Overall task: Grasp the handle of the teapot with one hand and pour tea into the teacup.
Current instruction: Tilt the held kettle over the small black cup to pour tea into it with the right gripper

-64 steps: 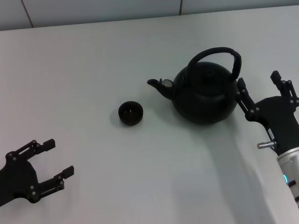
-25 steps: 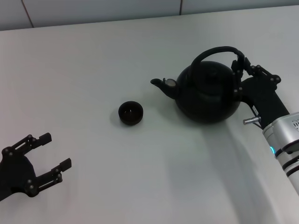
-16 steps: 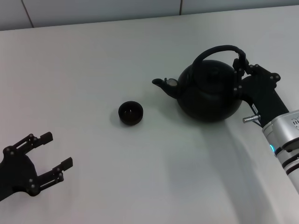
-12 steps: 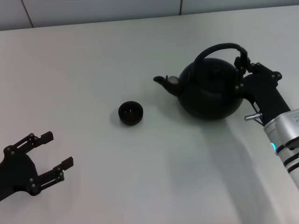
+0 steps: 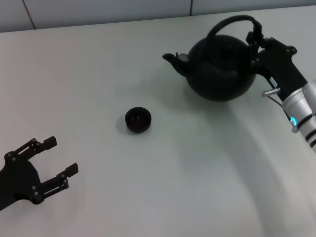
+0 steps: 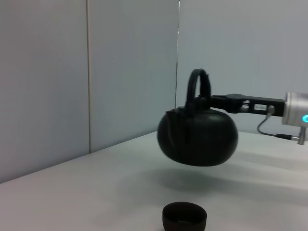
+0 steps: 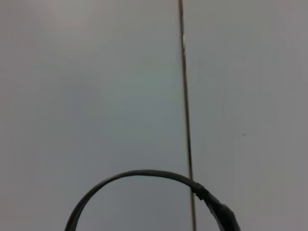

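The round black teapot (image 5: 219, 66) hangs in the air above the table, spout pointing toward the robot's left; the left wrist view shows the teapot (image 6: 198, 137) clear of the surface. My right gripper (image 5: 255, 42) is shut on the right end of its arched handle (image 5: 232, 20); the handle (image 7: 144, 175) also arcs through the right wrist view. The small black teacup (image 5: 138, 119) stands on the table, left of and nearer than the teapot; the teacup (image 6: 184, 216) sits low in the left wrist view. My left gripper (image 5: 58, 160) rests open at the near left, holding nothing.
The white table (image 5: 148, 187) ends at a grey panelled wall (image 5: 98, 10) behind the teapot. A seam in the wall (image 7: 185, 96) shows in the right wrist view.
My right gripper closed on the handle and lifted the teapot off the table, carrying it upward. The teacup and left arm stayed put.
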